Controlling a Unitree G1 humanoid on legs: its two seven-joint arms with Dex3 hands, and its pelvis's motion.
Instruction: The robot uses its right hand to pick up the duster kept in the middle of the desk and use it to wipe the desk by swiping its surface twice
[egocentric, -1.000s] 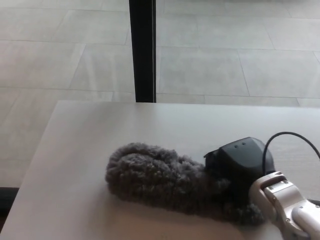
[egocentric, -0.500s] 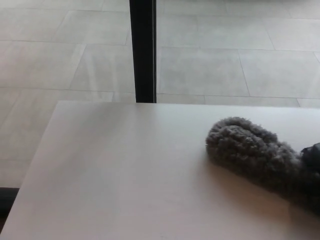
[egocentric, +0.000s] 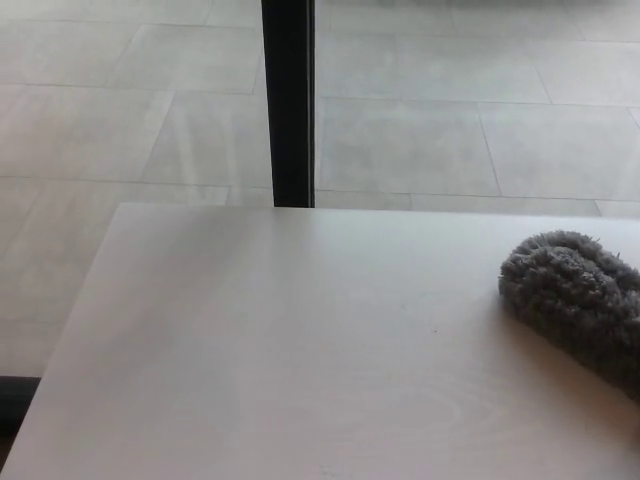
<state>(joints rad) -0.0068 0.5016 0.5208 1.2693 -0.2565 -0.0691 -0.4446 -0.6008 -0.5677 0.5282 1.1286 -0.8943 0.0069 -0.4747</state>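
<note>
Pale wood grain filled the near part of the worktop (egocentric: 300, 380), bare right up to its front edge. Farther along, at the right border, the fluffy grey duster (egocentric: 575, 295) lay on the surface, its tail cut off by the frame. Neither of my hands showed, so I could not tell how my right one gripped the handle, nor how the left was set. To wipe well, I judged I should keep the fibres pressed flat and even, and sweep back across in one straight line. Beyond the far edge stood a black post (egocentric: 288, 100) on the grey tiled floor (egocentric: 450, 120).
</note>
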